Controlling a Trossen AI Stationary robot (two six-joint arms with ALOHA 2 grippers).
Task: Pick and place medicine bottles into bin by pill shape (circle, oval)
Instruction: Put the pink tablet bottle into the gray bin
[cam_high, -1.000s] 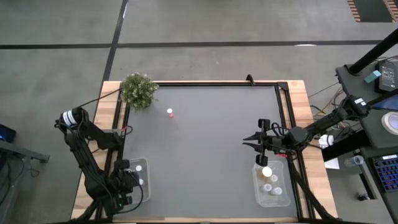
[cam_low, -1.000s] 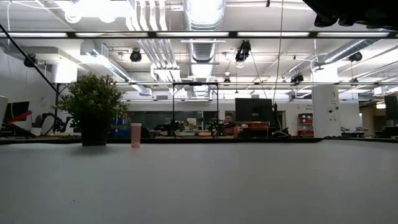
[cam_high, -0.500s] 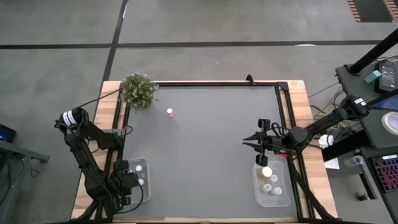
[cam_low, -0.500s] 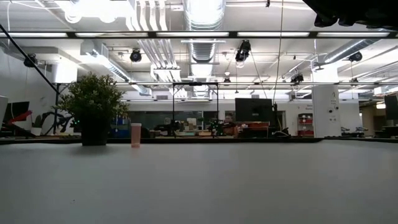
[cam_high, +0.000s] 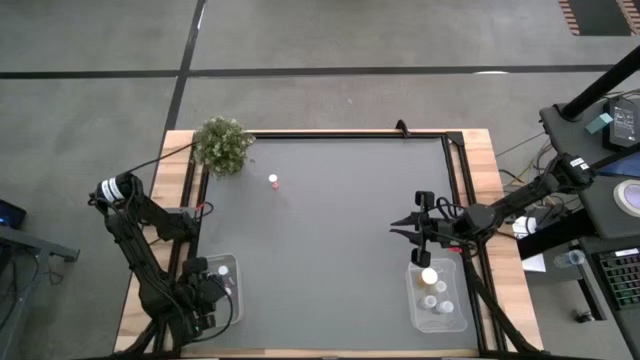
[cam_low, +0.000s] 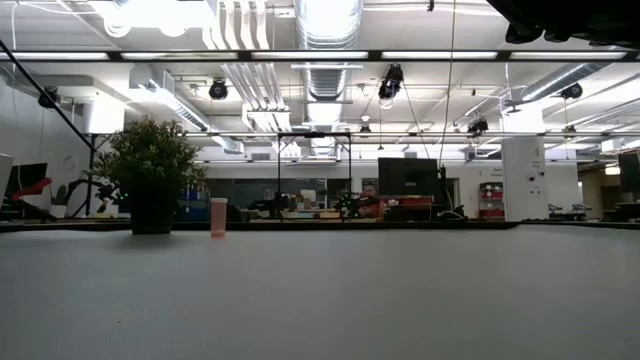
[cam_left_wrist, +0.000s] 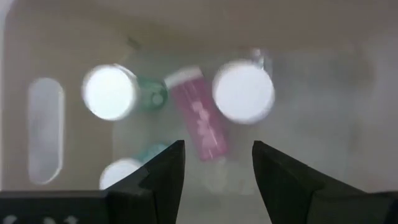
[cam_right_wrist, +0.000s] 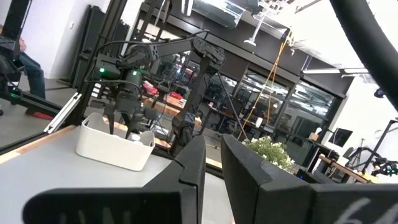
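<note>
A dark table (cam_high: 330, 250) fills the overhead picture, framed in pale wood. A green potted plant (cam_high: 222, 144) stands at its far left corner. Just beside the plant, alone on the open surface, stands one small pink medicine bottle (cam_high: 272, 181) with a white cap; nothing lies between it and either arm. A white bin (cam_high: 228, 268) sits at the near left edge, and a second white bin (cam_high: 438, 312) at the near right edge holds several white-capped bottles.

The left arm folds down so its left gripper (cam_left_wrist: 215, 163) hangs directly over the left bin, fingers parted and holding nothing. Below them lie a pink bottle on its side (cam_left_wrist: 200, 121) and blurred white caps. The right gripper (cam_high: 408, 229) hovers level just beyond the right bin, fingers nearly closed and empty. How many bottles the left bin holds is hard to make out.
</note>
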